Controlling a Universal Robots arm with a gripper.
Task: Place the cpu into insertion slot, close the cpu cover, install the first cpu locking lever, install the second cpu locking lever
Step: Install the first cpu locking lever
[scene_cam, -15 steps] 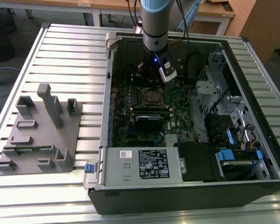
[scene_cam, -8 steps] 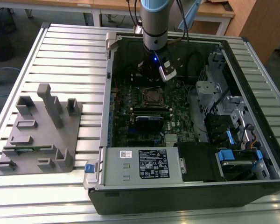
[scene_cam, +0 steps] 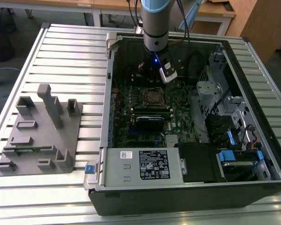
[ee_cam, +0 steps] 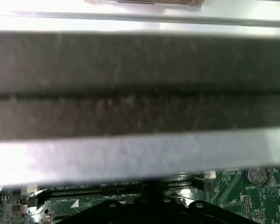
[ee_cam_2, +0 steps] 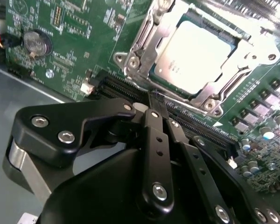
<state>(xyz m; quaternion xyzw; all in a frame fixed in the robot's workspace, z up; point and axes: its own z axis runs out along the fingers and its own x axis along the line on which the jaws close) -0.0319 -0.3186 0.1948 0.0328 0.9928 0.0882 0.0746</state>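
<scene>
The cpu (ee_cam_2: 193, 56), a pale silver square, lies flat in the insertion slot (ee_cam_2: 224, 35) on the green motherboard. The silver cpu cover (ee_cam_2: 142, 42) lies down around it as a frame. In the second wrist view, my black gripper (ee_cam_2: 156, 99) has its fingers together, tips at the long black slot just beside the socket, with nothing visible between them. In the exterior view the gripper (scene_cam: 153, 78) hangs over the board just behind the socket (scene_cam: 153, 96), inside the open computer case. The gripper's black body (ee_cam: 149, 207) also shows in the first wrist view.
The case's wall (ee_cam: 140, 84) stands close to the wrist. Black memory slots (scene_cam: 152, 110) lie in front of the socket. There is a grey power supply (scene_cam: 140, 166) at the front, a metal drive cage (scene_cam: 220, 93) to the exterior view's right, and a grey fixture (scene_cam: 42, 131) on the slatted table outside.
</scene>
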